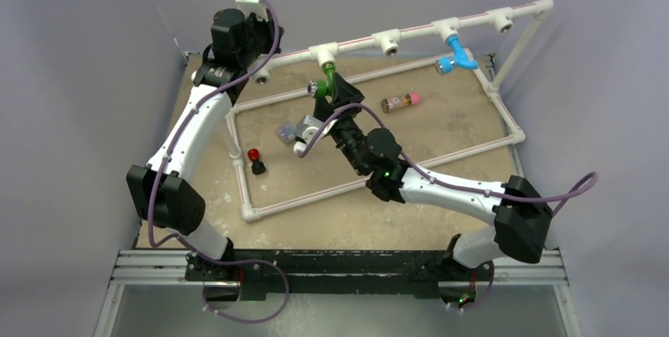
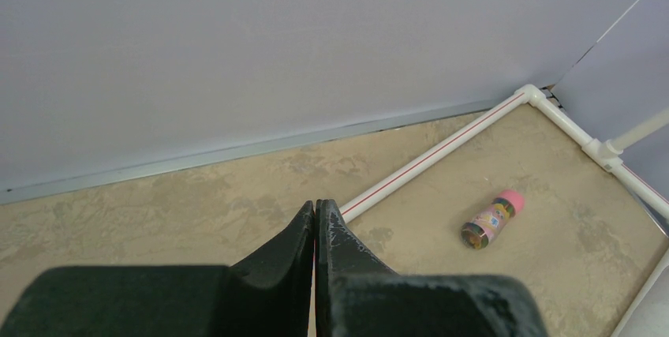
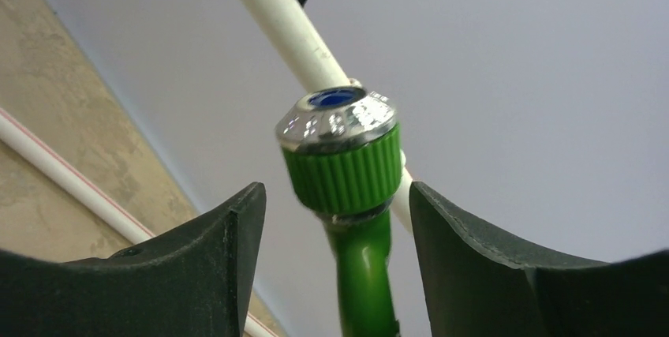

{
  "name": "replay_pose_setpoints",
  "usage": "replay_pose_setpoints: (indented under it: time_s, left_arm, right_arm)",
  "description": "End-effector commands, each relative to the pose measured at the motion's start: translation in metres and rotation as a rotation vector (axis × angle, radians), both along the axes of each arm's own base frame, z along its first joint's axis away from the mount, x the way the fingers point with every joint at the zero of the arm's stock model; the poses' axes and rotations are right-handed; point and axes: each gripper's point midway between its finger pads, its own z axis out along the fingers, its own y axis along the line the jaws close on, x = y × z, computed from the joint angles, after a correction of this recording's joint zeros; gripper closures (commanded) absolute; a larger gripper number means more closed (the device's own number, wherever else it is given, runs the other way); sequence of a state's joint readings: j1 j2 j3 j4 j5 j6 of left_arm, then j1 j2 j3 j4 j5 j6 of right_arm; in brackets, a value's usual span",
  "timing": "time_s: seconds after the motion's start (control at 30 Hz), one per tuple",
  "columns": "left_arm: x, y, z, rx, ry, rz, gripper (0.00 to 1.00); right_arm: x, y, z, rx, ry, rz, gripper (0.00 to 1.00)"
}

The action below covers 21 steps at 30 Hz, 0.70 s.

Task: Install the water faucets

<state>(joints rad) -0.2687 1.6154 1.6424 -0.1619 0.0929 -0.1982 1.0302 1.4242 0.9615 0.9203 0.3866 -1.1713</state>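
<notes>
The green water faucet point(image 1: 323, 81) hangs from a white T-fitting point(image 1: 324, 54) on the raised pipe rail. Its ribbed green collar and silvery mouth point(image 3: 338, 147) show in the right wrist view. My right gripper point(image 3: 335, 191) stands open around its neck, with a gap to each finger. In the top view the right gripper point(image 1: 334, 91) reaches up to that fitting from below. The light blue water faucet point(image 1: 458, 55) hangs from a fitting further right on the rail. My left gripper point(image 2: 315, 207) is shut on nothing, held high over the table's back left.
A white pipe frame point(image 1: 379, 175) lies on the tan table. Inside it are a pink-capped bottle point(image 1: 401, 101), a small clear box with bluish contents and a small red and black piece point(image 1: 255, 160). Three further T-fittings point(image 1: 388, 40) on the rail carry nothing. Grey walls close in the back and sides.
</notes>
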Motion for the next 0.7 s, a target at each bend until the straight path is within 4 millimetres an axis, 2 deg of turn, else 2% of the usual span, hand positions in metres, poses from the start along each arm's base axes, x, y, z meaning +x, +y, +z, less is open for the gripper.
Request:
replay_pose_setpoints:
  time_s: [0.0, 0.1, 0.2, 0.23, 0.3, 0.37, 0.57, 0.67]
  left_arm:
    - [-0.017, -0.001, -0.125, 0.110, 0.349, -0.020, 1.00]
    - [-0.017, -0.002, -0.125, 0.110, 0.351, -0.022, 1.00]
    - [-0.017, -0.002, -0.124, 0.109, 0.348, -0.023, 1.00]
    - [-0.017, -0.002, -0.124, 0.109, 0.348, -0.022, 1.00]
    - [-0.017, -0.002, -0.125, 0.106, 0.350, -0.024, 1.00]
    - [-0.017, -0.002, -0.127, 0.107, 0.354, -0.025, 1.00]
    - [-0.016, -0.004, -0.128, 0.103, 0.356, -0.030, 1.00]
    - [-0.016, -0.004, -0.128, 0.101, 0.358, -0.030, 1.00]
  right_arm:
    - [-0.001, -0.014, 0.059, 0.173, -0.100, -0.048, 0.33]
    - [0.003, -0.011, 0.062, 0.187, -0.097, -0.059, 0.42]
    - [0.006, -0.013, 0.062, 0.234, -0.079, -0.071, 0.58]
    - [0.006, -0.014, 0.062, 0.262, -0.069, -0.070, 0.65]
    - [0.005, -0.018, 0.064, 0.354, -0.037, -0.047, 0.85]
    - [0.003, -0.020, 0.066, 0.433, 0.002, -0.021, 1.00]
    - [0.002, -0.022, 0.057, 0.863, 0.248, 0.101, 1.00]
    - [-0.004, -0.019, 0.049, 1.116, 0.398, 0.223, 1.00]
